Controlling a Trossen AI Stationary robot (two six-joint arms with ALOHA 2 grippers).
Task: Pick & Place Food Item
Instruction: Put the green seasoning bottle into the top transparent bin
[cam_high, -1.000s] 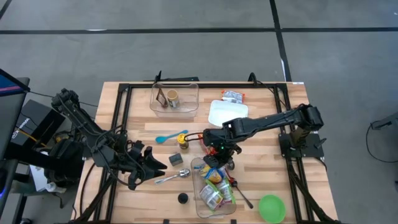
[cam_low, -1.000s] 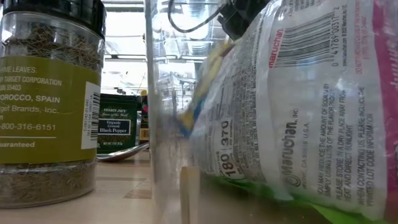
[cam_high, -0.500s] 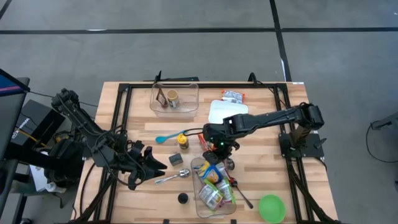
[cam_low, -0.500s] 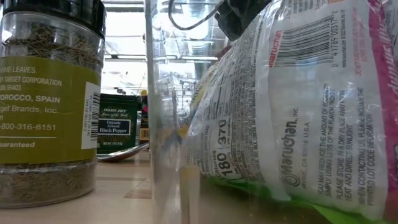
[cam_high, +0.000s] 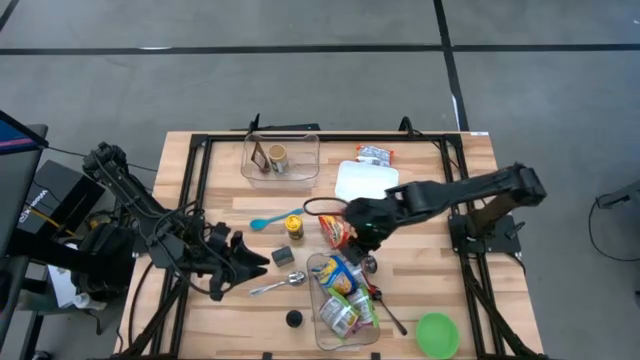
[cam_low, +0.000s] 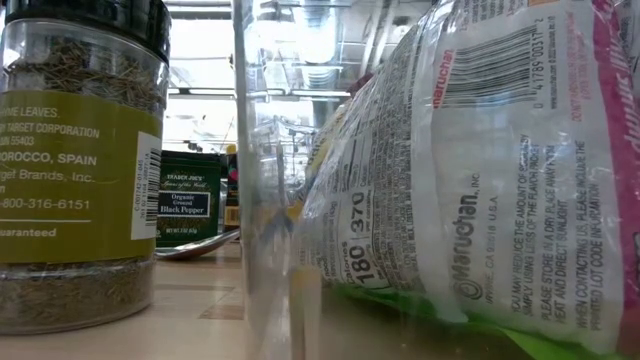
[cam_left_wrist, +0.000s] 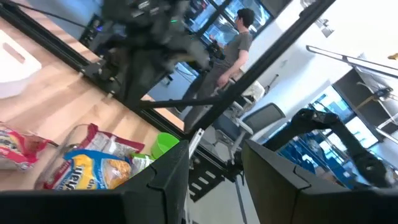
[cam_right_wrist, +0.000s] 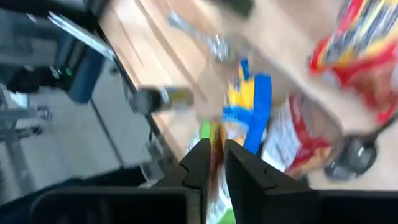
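Left tool (cam_high: 243, 262) idling at worktop's (cam_high: 420, 285) left side, fingers (cam_left_wrist: 165, 180) standing apart, holding nothing. Red snack bag (cam_high: 335, 230) lying on worktop just above clear bin (cam_high: 318, 325) of packets. Right tool (cam_high: 362, 236) hovering beside bag, fingers (cam_right_wrist: 198, 163) nearly closed, gripping nothing.

- A red and yellow snack bag (cam_high: 336, 231) lies mid-bench on pale wood planks (cam_high: 420, 290) framed by black rails.
- A clear bin (cam_high: 343, 300) near the front edge holds blue, yellow and green packets.
- A lime-green bowl (cam_high: 437, 334) sits at the front right corner.
- A turquoise spoon (cam_high: 268, 220) lies left of centre.
- A white lid (cam_high: 364, 181) rests toward the back edge.
- An olive-labelled, black-capped herb jar (cam_low: 78, 160) stands at the left of the low view.
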